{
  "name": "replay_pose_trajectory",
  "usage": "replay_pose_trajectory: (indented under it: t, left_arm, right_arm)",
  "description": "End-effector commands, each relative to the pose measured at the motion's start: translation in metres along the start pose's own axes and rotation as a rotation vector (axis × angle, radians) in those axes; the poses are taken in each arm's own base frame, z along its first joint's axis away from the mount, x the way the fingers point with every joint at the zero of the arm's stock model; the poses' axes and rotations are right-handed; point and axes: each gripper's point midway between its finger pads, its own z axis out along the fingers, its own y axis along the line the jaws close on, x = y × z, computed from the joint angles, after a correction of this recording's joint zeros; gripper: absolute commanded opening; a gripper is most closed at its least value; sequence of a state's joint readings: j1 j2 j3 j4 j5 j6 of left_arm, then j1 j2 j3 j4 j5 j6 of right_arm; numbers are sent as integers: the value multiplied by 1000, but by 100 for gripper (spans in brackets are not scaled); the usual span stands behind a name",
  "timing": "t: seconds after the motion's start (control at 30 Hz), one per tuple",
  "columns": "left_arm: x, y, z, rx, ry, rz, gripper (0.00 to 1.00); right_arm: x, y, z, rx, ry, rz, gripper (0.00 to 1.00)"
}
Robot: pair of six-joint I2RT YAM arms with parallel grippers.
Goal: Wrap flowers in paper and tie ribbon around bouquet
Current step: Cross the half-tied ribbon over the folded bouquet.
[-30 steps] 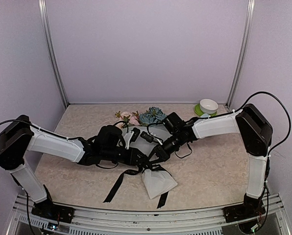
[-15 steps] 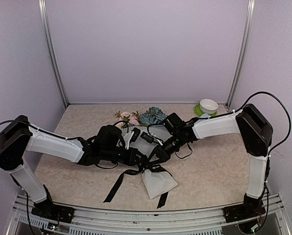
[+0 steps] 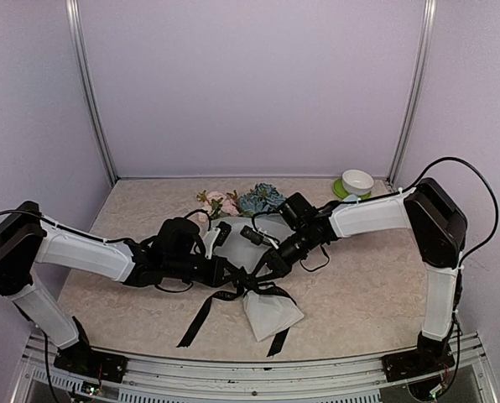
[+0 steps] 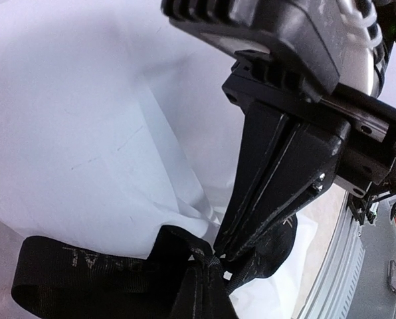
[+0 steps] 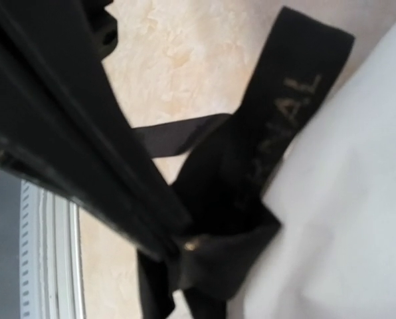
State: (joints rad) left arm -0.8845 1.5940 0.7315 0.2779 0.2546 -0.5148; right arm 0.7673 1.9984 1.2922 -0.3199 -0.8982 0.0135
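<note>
Looking down on the tan table (image 3: pixel 359 285), both arms are stretched in low toward the middle and pretty much meeting nose to nose over the bouquet (image 3: pixel 263 252). It's lying flat, running from the back of the table toward the near edge. The frosted paper (image 3: pixel 271 312) makes up the wrapped bottom end, closest to the arm bases, and the flowers (image 3: pixel 258 200) poke out at the far end, pink ones on the left and a blue head right beside them. The black ribbon (image 3: pixel 201 317) crosses the paper around the narrow part, with loose tails trailing off toward the near edge on both sides of the wrap. The left gripper (image 4: pixel 219 256) has its jaws pressed tight together, pinching a bunched bit of ribbon right against the paper. Same deal with the right gripper (image 5: pixel 179 244): jaws clamped on the ribbon, lettered loop sticking out past them. Small white bowl (image 3: pixel 357 180) sits back right, well apart.
</note>
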Motion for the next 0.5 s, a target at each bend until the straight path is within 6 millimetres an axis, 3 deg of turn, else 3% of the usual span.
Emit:
replay_pose_trajectory:
  t: [0.0, 0.17, 0.33, 0.47]
  left_arm:
    - [3, -4, -5, 9, 1, 21, 0]
    - [6, -4, -4, 9, 10, 23, 0]
    - [6, -1, -5, -14, 12, 39, 0]
    - [6, -4, -6, -17, 11, 67, 0]
  right_arm:
    - [-18, 8, -9, 3, -38, -32, 0]
    - [-31, 6, -20, 45, -84, -31, 0]
    - [-37, -10, -44, 125, -157, 23, 0]
    - [-34, -9, -51, 124, -170, 40, 0]
